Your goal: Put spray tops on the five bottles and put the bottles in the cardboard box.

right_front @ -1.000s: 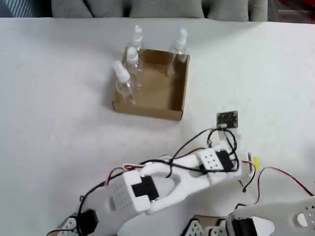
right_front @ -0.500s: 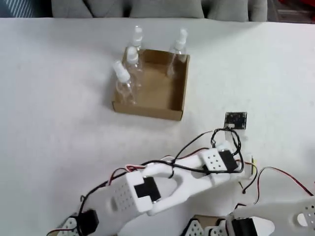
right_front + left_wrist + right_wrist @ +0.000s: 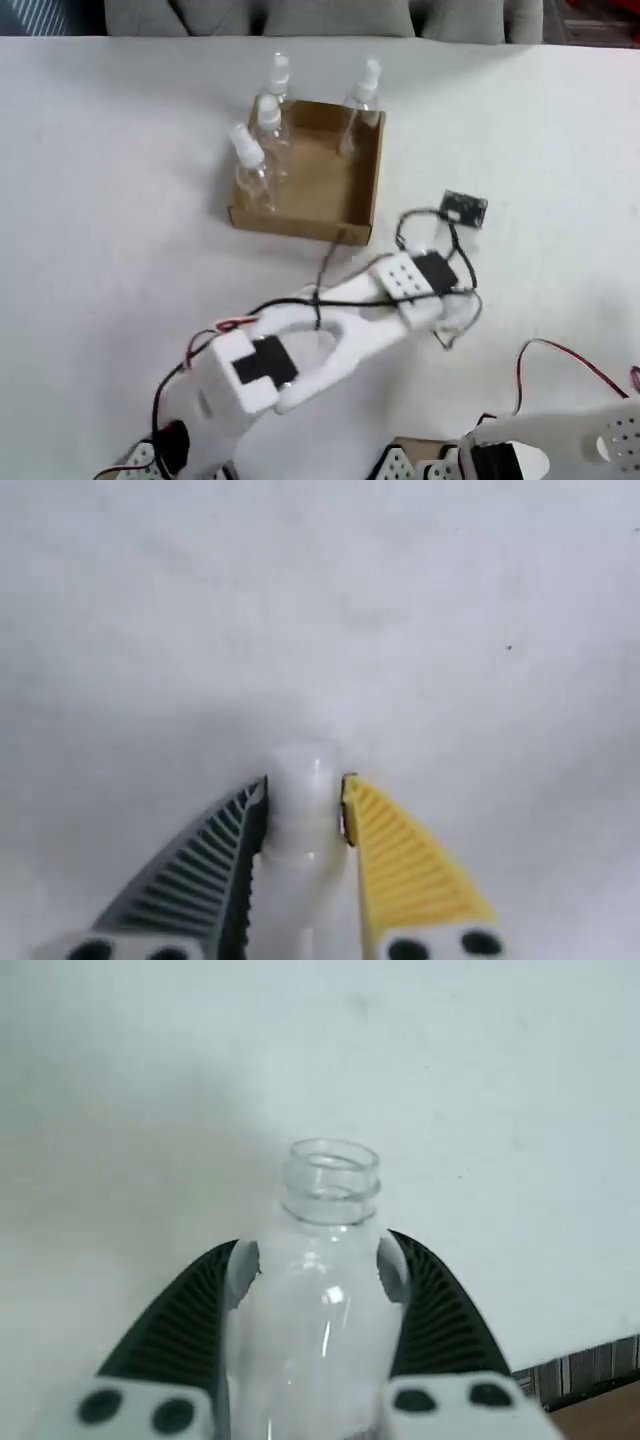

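Left claw point(image 3: 303, 805): grey and yellow fingers pinched on a white top point(image 3: 300, 855), one on each flank of its narrow stem. Gripping, no gap visible.

Right claw point(image 3: 320, 1255): black fingers closed round the shoulder of an open clear bottle point(image 3: 322, 1320), with the neck point(image 3: 330, 1175) standing free ahead of the fingertips. No top on it yet.

High view: box point(image 3: 300, 222) toward 12 o'clock on the table point(image 3: 110, 200). Four capped bottles point(image 3: 248, 160) stand upright at it, two plainly inside at its 9 o'clock wall. Two are at the 12 o'clock rim, and I cannot tell whether they are inside or just behind. Left arm point(image 3: 330, 335) reaches out to the box's 5 o'clock, close by its near corner. Right arm point(image 3: 560, 450) is low at the table's 5 o'clock edge.

Handling, as judged:
- Bottle is empty thin plastic: very light, smooth and slippery. It will likely dent or squirt out if squeezed hard. The shoulder hold looks right, since the flare gives the fingers a stop. Keep the neck clear.
- Top is small, stiff and light. Its dip tube, if any, is hidden. Hold at the collar or stem, as it is now.
- Mating calls for the top's axis to be in line with the neck. With a bottle this light, a skewed push may tip it in the fingers.
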You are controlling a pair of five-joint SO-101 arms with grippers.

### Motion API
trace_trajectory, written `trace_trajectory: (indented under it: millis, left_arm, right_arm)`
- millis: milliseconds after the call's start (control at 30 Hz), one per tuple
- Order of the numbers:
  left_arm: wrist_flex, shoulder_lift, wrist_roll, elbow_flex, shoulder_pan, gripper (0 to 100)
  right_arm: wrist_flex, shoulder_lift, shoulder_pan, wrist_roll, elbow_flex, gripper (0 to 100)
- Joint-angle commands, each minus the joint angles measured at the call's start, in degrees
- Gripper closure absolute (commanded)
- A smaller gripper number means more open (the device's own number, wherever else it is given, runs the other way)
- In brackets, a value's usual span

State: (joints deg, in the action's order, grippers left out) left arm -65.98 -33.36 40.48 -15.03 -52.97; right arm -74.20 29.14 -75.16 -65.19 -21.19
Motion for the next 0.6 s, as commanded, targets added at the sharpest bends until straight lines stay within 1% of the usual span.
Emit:
trace_trajectory:
  millis: [0,167,300,367,400,467,567]
  left_arm:
    - [-7.7,7.6,-6.9,-0.6,4.2,98]
    - [-14.1,10.2,-13.7,-0.6,8.0,98]
    - [-17.6,12.6,-18.5,0.3,11.4,98]
    - [-16.7,14.7,-20.0,3.0,13.0,98]
    - [-15.7,16.2,-20.5,5.0,13.5,98]
    - [-13.2,20.4,-20.7,9.5,14.2,98]
    - [-8.4,28.6,-20.7,17.5,14.6,98]
  right_arm:
    - [-6.3,-8.0,3.4,1.0,-2.7,98.2]
    - [-14.3,-15.1,7.5,9.9,-2.2,98.2]
    - [-23.0,-20.2,11.1,11.4,-2.1,98.2]
    - [-24.7,-22.6,12.7,11.8,-1.3,98.2]
    - [-24.7,-24.1,13.2,13.1,-0.2,98.2]
    - [-24.7,-28.1,14.1,14.6,3.0,98.2]
    - [-24.3,-34.2,15.4,14.5,9.0,98.2]
